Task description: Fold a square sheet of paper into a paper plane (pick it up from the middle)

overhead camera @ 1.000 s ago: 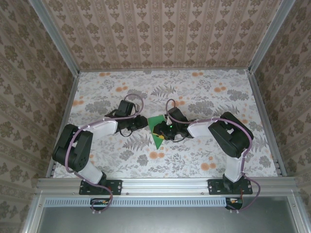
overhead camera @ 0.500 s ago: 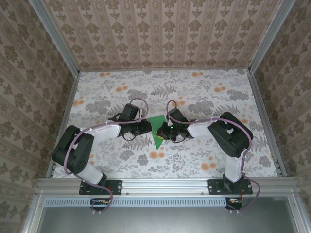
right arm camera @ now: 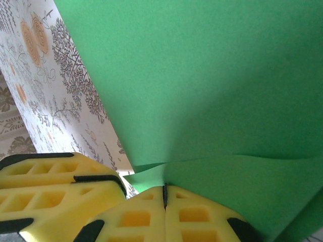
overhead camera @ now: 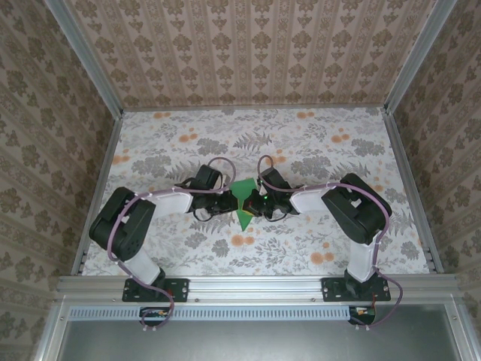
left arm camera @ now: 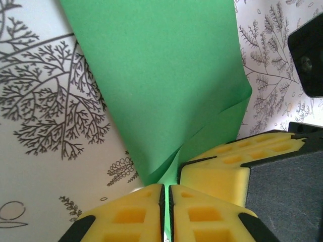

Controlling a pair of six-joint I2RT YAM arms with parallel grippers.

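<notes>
Noting grip geometry at desk centre. Bright green square sheet of thin paper [overhead camera: 242, 194] is mid-way across the floral-patterned desk [overhead camera: 323, 150], directly between the two claws. From above it reads as partly folded: wide at 12 o'clock and narrowing to a point at 6 o'clock, so its long axis runs 12-to-6. Cannot tell whether its underside rests on the desk.

Left claw [overhead camera: 227, 201] lies at 9 o'clock of the sheet and right claw [overhead camera: 255, 204] at 3 o'clock, tips nearly meeting across its middle. Neither arm is nearer; both are at the paper.

Left wrist view: left claw [left arm camera: 165, 196] has its pads slightly apart with a sliver of green in the gap, so it is still closing on the sheet [left arm camera: 161, 75]. A raised ridge starts at the gap. A yellow pad [left arm camera: 217, 176] of the right claw sits just beside it, at 2 o'clock.

Right wrist view: right claw [right arm camera: 164, 194] has its pads pressed together, and a crease in the sheet [right arm camera: 212, 75] runs out of the seam. Judged to be pinching the paper.

Judgement: both claws lie on one 9-to-3 line, crossing the long axis roughly square. Any lift or pull needs matching on both sides, else the thin sheet may tear or skew.
</notes>
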